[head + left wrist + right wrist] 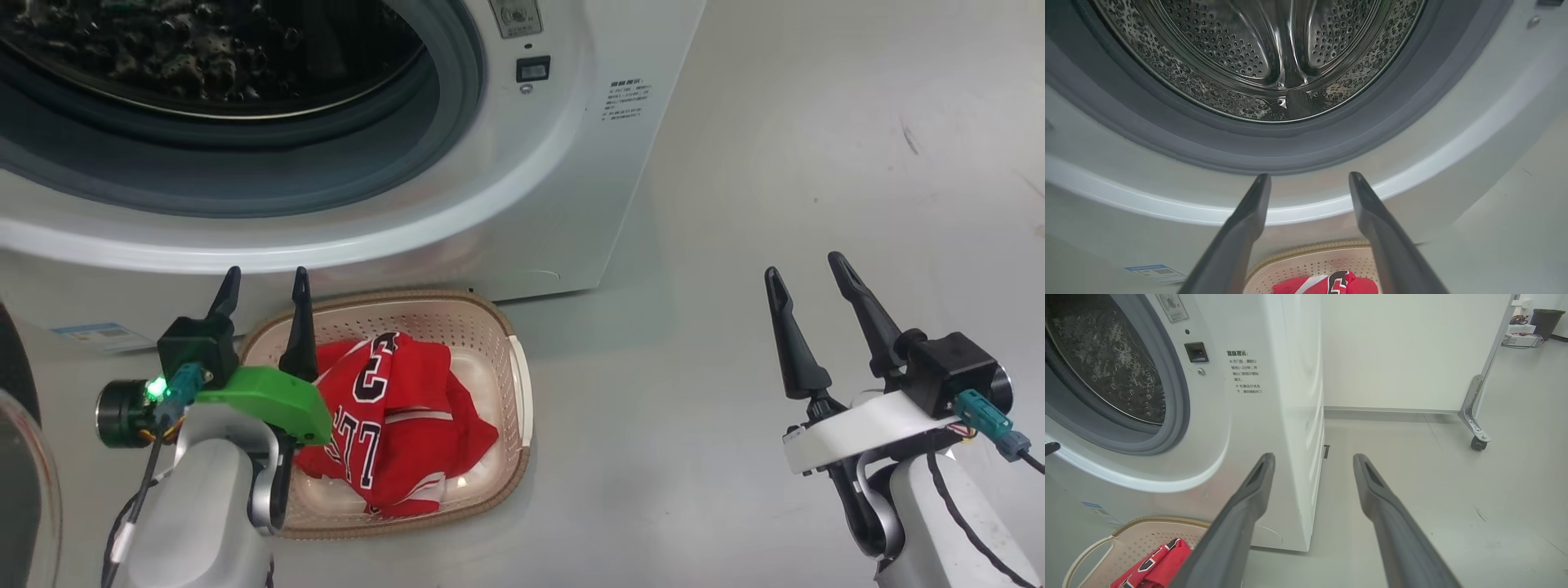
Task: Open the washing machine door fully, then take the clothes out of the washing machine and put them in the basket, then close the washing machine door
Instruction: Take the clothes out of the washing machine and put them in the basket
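— "Where are the clothes (392, 425)?"
— "In the basket (513, 457), in front of the washing machine (490, 204): red jerseys, only their left edge hidden by the left gripper (266, 276), fingers spread. The right gripper (804, 267), also spread, hangs over the floor (694, 408). The door (24, 490)? Only a sliver, cut off at left."

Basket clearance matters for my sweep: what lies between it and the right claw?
Only bare floor, seen in the head view, separates the basket from the right claw.
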